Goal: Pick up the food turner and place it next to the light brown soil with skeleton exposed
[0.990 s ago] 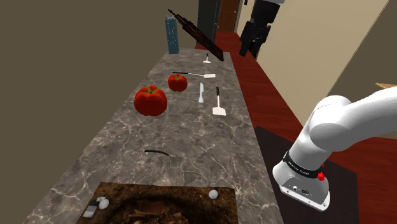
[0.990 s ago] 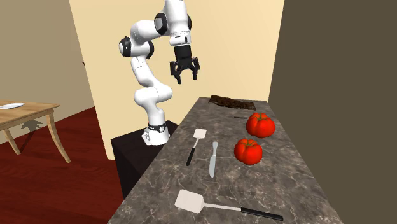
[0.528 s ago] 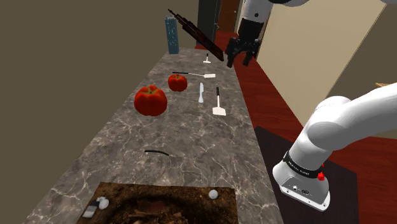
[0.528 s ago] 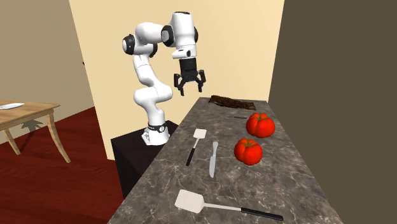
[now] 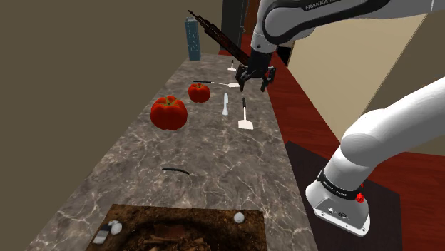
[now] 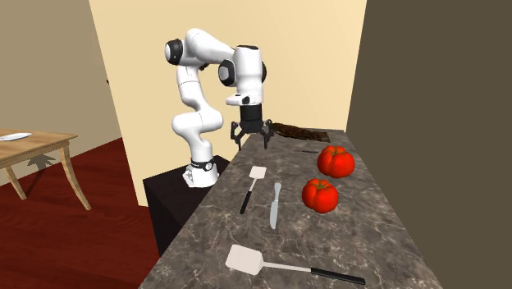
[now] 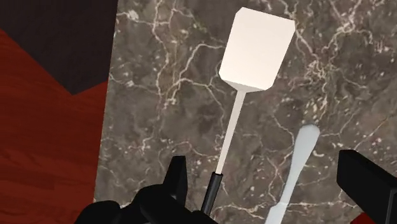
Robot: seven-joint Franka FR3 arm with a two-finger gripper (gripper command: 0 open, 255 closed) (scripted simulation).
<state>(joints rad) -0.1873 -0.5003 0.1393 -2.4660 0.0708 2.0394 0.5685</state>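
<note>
1. The gripper (image 5: 254, 84) is hanging just above the marble counter (image 5: 214, 164), its jaws standing apart.
2. The food turner (image 5: 245, 118) is lying flat beneath it, beside a white knife (image 5: 225, 105).
3. The arm (image 5: 314, 13) is showing "FRANKA" lettering.

Home kitchen: marble counter (image 5: 214, 157), tomatoes (image 5: 169, 113), wooden table (image 6: 33, 148), red wood floor (image 6: 74, 238).

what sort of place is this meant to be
Most likely a house kitchen: a long dark marble-patterned countertop carries a white-bladed, black-handled food turner, a plain white knife and red tomatoes, with red wood flooring and a small wooden table beyond.
</note>
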